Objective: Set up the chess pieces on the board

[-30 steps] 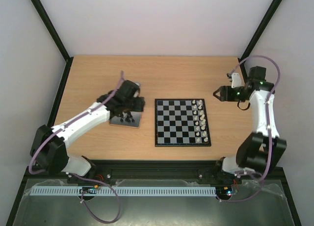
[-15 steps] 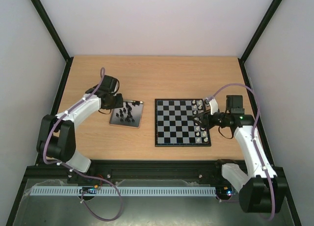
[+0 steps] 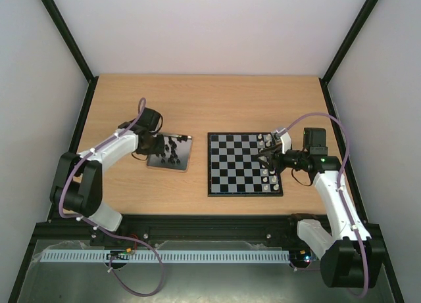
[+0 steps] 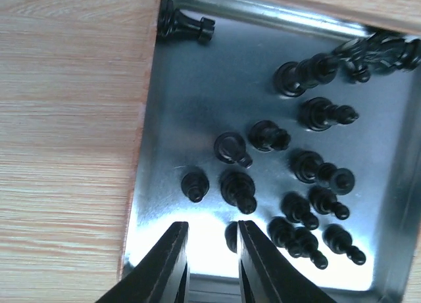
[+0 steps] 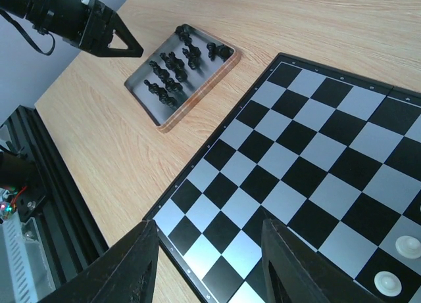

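Wooden table (image 3: pixel 197 99) with board (image 3: pixel 240 163), white walls (image 3: pixel 210 27)

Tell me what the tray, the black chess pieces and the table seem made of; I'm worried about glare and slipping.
The tray looks like polished metal: grey and mirror-like, reflecting the pieces. The black chess pieces look like glossy plastic, possibly lacquered wood: small highlights on smooth surfaces. The table looks like matt wood or laminate: pale, even grain.

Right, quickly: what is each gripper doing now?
Left gripper: narrowly open, holding nothing.
Right gripper: wide open, empty.
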